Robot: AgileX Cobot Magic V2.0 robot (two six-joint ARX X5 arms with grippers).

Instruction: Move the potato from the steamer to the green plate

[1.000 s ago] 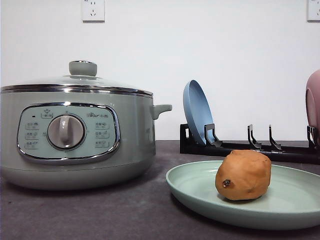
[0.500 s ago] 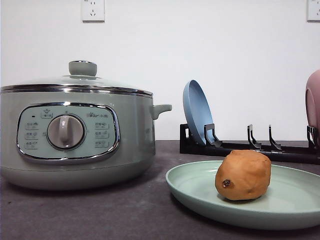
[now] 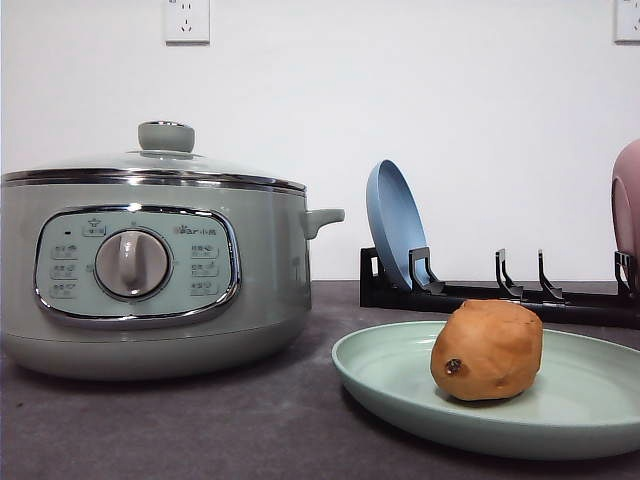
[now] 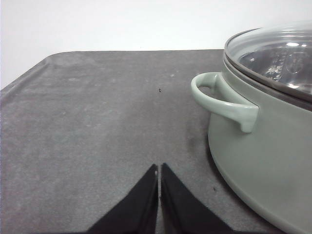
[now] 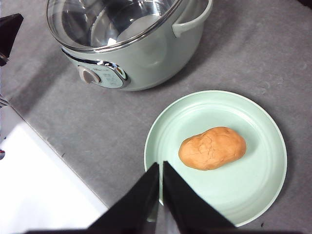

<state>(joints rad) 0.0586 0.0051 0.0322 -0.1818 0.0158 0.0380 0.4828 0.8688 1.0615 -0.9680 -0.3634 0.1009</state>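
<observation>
The potato (image 3: 487,350) is seen lying on the green plate (image 3: 400,385) in the lower right of the front view, with a small dark eye spot turned toward the camera. In the right wrist view the potato (image 5: 212,147) is shown near the middle of the plate (image 5: 168,126), touched by nothing. The steamer (image 3: 150,260) is placed at the left of the front view, just beside the plate but apart from it, with its glass lid on and its dial facing forward. Behind the plate, a blue plate (image 3: 395,225) is held upright in a black rack (image 3: 500,290), and a pink dish (image 3: 627,205) is cut off at the right edge. Everything is carried by a dark grey desk (image 3: 200,430). The right fingers (image 5: 161,168) are pressed together above the plate's near rim, holding nothing. The left fingers (image 4: 159,171) are likewise closed together over bare desk, beside the steamer's side handle (image 4: 224,100).
</observation>
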